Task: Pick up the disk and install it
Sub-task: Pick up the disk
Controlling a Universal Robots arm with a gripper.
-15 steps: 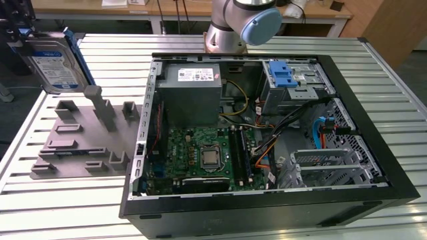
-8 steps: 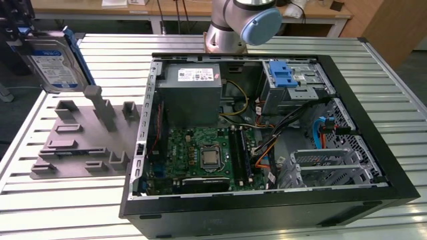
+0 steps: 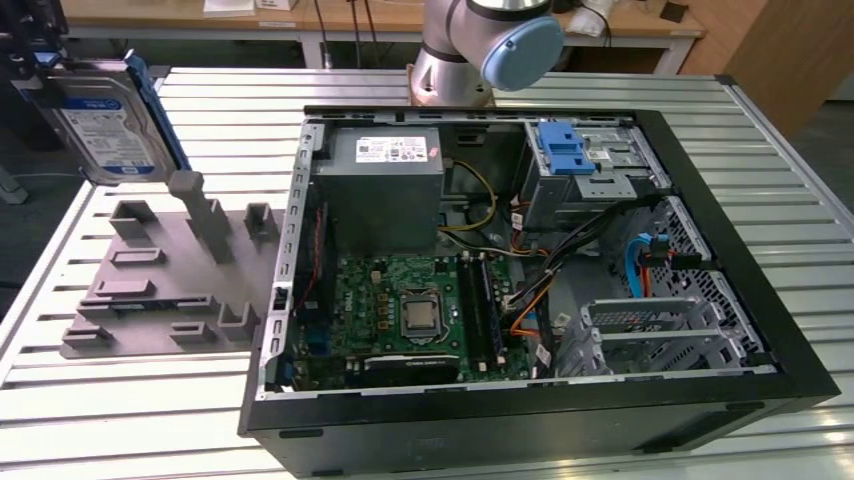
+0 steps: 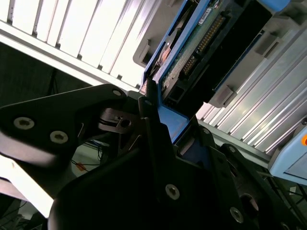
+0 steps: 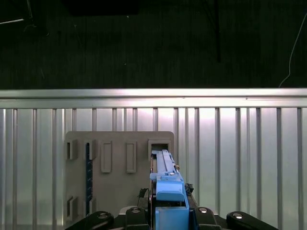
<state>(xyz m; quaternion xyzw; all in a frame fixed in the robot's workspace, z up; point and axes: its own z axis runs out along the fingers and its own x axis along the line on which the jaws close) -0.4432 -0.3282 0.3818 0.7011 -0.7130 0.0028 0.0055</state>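
While pinched in gripper (image 5: 170,211) by blue frame | disk (image 3: 110,125), upper left, above grey fixture (image 3: 147,290) | prob. stiff, heavyish, shock-fragile; hold frame edges

The disk (image 3: 104,120) has a silver-grey metal body, a smooth white-and-blue label that looks like paper, and a blue plastic frame with a slight gloss. The pincer (image 4: 172,120) is matt black, with small bright metal screws. The worktop (image 3: 134,400) is ribbed silvery metal with a soft sheen. The holder (image 3: 160,280) looks like matt grey plastic. The case (image 3: 534,420) is matt black outside and bare grey sheet metal inside. Its latch (image 3: 567,150) is ribbed blue plastic.
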